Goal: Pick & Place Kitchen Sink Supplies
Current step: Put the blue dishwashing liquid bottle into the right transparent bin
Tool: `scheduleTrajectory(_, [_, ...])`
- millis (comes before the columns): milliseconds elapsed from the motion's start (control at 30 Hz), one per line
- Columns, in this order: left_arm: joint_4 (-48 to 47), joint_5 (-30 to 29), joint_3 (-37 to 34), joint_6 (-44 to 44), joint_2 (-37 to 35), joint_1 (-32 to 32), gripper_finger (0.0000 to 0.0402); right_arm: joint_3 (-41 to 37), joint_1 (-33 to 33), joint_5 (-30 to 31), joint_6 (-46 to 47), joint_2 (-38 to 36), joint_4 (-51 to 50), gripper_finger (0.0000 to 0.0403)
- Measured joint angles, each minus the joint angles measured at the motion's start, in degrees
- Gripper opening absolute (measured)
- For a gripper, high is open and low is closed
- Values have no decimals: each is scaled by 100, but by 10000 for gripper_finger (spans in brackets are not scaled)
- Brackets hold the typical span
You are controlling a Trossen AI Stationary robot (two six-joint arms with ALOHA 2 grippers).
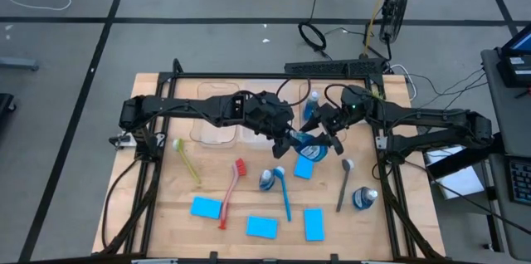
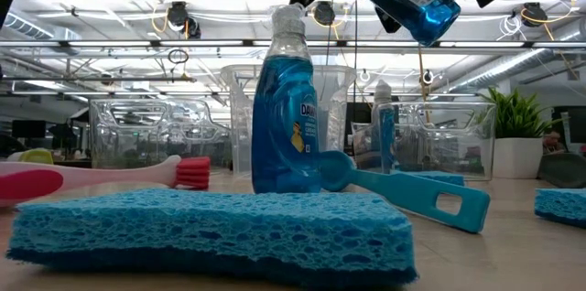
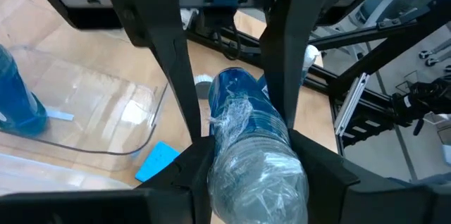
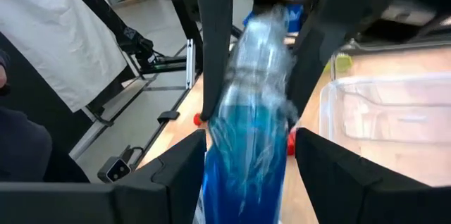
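Above the table centre, the left gripper clamps and the part-open right gripper surrounds opposite ends of one blue bottle, held airborne between them.

Three clear plastic bins stand along the wooden counter; a potted plant sits beside them.

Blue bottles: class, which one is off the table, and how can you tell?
The blue bottle held tilted in the air between both tools, left and right. The other bottles rest on the table or stand among the bins.
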Motion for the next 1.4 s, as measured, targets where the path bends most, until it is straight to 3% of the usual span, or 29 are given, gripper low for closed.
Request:
scheduleTrajectory(733, [-90,53,-2,9,11,5,153,4,2,-166,259,357,68,206])
scheduleTrajectory(1267, [-90,51,-2,-9,11,8,152,4,0,-291,361,359,57,132])
scheduleTrajectory(1400, [-90,-68,-2,-18,11,8,179,4,-2,-291,424,359,60,131])
